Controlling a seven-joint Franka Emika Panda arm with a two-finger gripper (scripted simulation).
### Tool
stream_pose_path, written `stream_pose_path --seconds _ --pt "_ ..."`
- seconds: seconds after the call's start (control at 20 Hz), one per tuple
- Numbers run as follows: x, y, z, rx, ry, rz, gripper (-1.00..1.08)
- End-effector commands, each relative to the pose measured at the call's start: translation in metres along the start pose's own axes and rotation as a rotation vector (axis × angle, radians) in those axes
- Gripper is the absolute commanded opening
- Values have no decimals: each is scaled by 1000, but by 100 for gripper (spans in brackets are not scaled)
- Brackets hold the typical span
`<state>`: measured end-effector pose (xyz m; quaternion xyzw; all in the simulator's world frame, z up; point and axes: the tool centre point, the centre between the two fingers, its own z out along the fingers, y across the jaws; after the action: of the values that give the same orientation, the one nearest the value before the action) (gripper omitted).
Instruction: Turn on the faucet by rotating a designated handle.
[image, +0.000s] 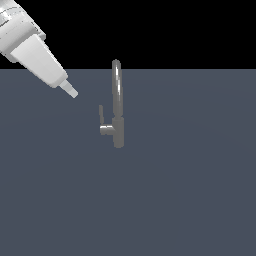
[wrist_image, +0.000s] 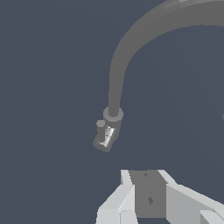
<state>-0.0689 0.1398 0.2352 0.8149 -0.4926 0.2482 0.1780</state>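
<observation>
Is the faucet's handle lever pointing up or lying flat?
Up. In the exterior view the handle rises vertically from the side stub of the faucet, parallel to the spout. The claw is clear of it.

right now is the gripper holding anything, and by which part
Nothing is held. The gripper hangs in the air, apart from the faucet, on the exterior view's left of it; its handle is untouched.

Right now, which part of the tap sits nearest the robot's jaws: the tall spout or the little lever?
The lever: a short thin rod on the tap's side stub, facing the gripper.
</observation>
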Motion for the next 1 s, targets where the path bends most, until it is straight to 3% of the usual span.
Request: stream_pose_path --seconds 0.0,0.95 --pt "0 -4 6 -10 7 17 -100" --pt "14 -57 85 -135 118 270 -100"
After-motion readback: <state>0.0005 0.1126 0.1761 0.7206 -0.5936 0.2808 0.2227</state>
